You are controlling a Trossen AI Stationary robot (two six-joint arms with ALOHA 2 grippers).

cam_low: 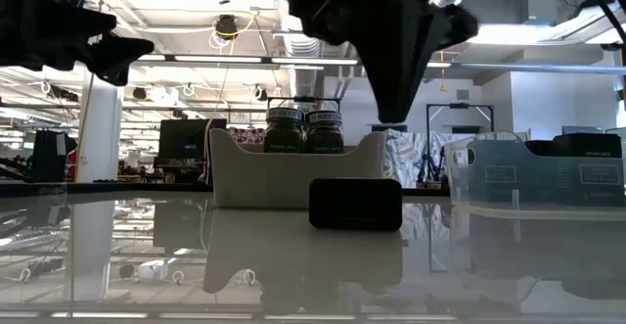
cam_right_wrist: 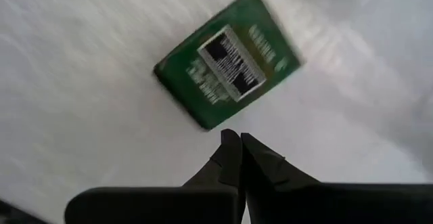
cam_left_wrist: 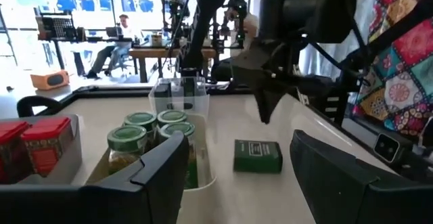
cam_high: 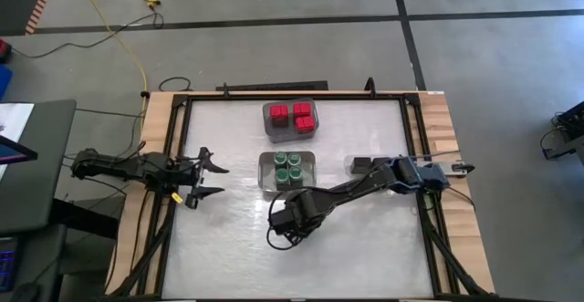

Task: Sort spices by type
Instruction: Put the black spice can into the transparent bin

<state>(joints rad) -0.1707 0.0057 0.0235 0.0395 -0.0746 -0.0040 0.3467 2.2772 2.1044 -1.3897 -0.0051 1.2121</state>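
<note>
A dark green rectangular tin with a printed label (cam_right_wrist: 226,68) lies flat on the white table, in front of the bin of green-lidded jars (cam_low: 303,128); it also shows in the left wrist view as the tin (cam_left_wrist: 258,156) and in the low view as the tin (cam_low: 355,204). My right gripper (cam_right_wrist: 237,153) hangs shut just above the tin, pointing down, clear of it (cam_low: 391,114). In the high view the right gripper (cam_high: 285,222) hides the tin. My left gripper (cam_high: 208,179) waits open at the table's left, facing the bins.
Red-topped square containers (cam_high: 292,115) sit in a bin at the far middle. Green-lidded jars (cam_high: 288,170) fill the bin in the middle. A clear bin with dark tins (cam_low: 548,172) stands right of that, under my right arm (cam_high: 365,165). A person sits beyond the table (cam_left_wrist: 122,31).
</note>
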